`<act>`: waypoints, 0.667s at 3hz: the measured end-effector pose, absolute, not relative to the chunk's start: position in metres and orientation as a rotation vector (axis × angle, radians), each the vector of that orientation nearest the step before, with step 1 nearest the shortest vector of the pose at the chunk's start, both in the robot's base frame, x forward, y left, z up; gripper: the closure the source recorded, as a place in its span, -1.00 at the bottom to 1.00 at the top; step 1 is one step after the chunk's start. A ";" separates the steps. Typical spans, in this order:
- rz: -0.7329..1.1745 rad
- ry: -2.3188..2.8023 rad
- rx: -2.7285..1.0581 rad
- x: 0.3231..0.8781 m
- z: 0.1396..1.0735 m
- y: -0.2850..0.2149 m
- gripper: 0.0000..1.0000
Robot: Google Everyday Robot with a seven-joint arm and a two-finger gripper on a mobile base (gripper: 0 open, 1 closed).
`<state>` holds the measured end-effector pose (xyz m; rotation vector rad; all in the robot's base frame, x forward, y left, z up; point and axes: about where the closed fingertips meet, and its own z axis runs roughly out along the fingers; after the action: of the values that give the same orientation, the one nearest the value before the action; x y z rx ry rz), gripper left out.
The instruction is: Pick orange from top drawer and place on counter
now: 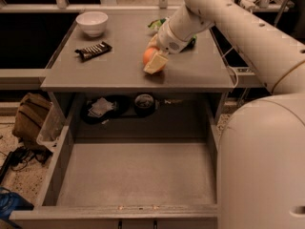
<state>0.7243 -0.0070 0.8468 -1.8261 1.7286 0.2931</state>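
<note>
Our gripper (153,61) is squeezing the orange (147,55) by its sides, close to the counter (114,75). It looks round and smooth, so it may roll.

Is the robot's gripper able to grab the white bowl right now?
Probably not yet. The gripper, low over the counter, is shut on the orange. Nothing stands between it and the white bowl, though.
</note>
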 end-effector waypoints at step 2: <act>0.293 1.729 -1.826 0.724 0.847 -0.007 0.60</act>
<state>0.7243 -0.0069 0.8467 -1.8262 1.7286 0.2932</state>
